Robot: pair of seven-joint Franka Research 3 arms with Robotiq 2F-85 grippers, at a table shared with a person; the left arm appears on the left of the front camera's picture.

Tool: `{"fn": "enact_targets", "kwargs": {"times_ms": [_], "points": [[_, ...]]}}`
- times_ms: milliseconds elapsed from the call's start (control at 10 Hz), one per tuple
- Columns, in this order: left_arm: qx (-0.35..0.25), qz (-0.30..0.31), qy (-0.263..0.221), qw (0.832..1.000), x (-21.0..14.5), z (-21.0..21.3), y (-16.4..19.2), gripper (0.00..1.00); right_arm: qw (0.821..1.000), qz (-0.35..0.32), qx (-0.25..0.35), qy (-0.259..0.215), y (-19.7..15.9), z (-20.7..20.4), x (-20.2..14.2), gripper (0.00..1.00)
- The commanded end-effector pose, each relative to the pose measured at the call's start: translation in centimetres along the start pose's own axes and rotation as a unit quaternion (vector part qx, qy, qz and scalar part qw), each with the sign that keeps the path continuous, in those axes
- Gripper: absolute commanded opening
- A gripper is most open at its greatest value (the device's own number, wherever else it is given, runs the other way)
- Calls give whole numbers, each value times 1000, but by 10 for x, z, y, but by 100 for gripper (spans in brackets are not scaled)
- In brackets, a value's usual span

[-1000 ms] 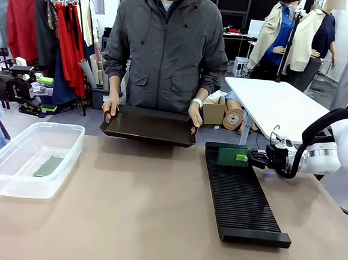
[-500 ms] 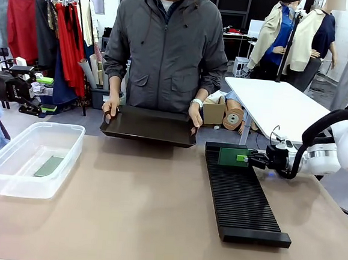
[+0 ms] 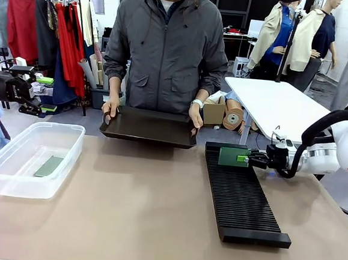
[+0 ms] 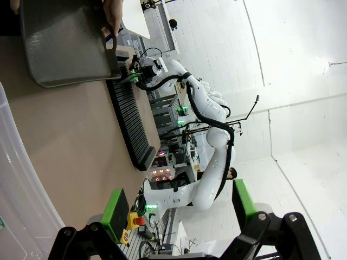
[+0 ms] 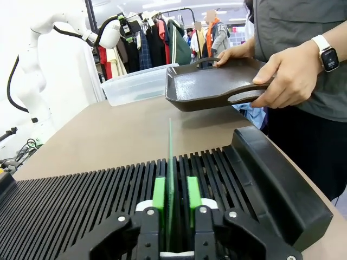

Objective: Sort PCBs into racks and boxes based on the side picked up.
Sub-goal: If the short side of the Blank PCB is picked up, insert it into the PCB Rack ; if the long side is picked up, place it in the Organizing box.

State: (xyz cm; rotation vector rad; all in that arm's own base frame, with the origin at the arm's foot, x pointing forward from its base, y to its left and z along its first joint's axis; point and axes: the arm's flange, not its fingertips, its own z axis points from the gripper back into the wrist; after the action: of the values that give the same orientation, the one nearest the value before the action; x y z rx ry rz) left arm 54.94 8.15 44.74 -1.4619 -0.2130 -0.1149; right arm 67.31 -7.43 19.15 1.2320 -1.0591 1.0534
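Your right pincer is releasing the PCB on edge, its plane parallel to the slots at the rack's far end, directly below; the left pincer hangs released.

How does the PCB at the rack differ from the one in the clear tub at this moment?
The PCB at the rack stands on edge, being released by the right claw over the rack's far slots; the PCB in the tub lies flat on the tub's floor, touched by nothing. The rack one looks brighter green; the tub one duller, seen through plastic. Both are thin green rectangular boards.
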Motion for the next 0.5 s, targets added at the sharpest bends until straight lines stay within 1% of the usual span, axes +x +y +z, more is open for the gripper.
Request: {"fn": "enact_targets", "kwargs": {"times_ms": [0, 100, 200, 400], "points": [[-3, 2, 2, 1000, -2, 1, -2, 100, 1000, -3, -6, -6, -10, 0, 5, 76], [-3, 2, 2, 1000, -2, 1, -2, 100, 1000, 0, 1, -12, -9, 0, 7, 96], [-3, 2, 2, 1000, -2, 1, -2, 100, 1000, 3, 2, -18, -8, 0, 10, 100], [-3, 2, 2, 1000, -2, 1, -2, 100, 1000, 4, 8, -19, -3, -2, 14, 100]]}}
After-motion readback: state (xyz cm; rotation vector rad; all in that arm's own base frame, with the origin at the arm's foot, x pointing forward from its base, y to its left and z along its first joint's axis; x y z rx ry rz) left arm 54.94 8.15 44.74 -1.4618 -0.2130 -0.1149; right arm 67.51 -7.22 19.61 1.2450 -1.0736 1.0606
